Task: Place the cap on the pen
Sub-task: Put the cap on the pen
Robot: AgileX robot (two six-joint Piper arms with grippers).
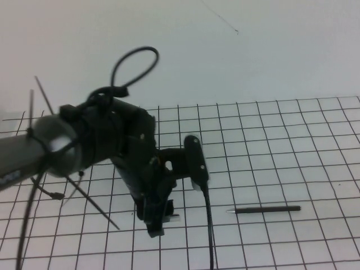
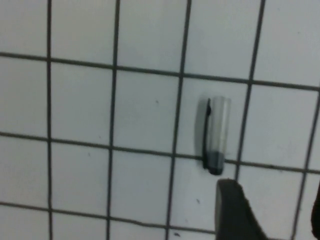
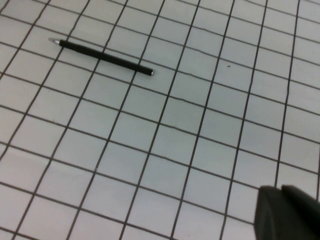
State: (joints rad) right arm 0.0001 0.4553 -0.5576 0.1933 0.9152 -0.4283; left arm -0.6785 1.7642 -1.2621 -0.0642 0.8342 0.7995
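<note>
White gridded table (image 1: 292,163) fills the lower part of the high view; you have the pen (image 1: 264,210) lying flat in the lower right of that frame, silvery tip toward the left arm, free of everything. The cap (image 2: 216,135) lies flat too; in the left wrist view it sits right of centre, across a grid line. The left gripper (image 1: 157,216) hangs low in the lower centre of the high view, pointing down at the table, likely so you can pick the cap first; one dark finger (image 2: 235,212) shows at the bottom right of its own view, just short of the cap's dark end and apart from it; how wide its jaws stand you cannot tell, and it holds nothing visible. The right gripper (image 3: 287,212) shows only as a dark corner at the lower right of its own view; its opening cannot be told either; the pen lies well apart from it, in the upper left.
</note>
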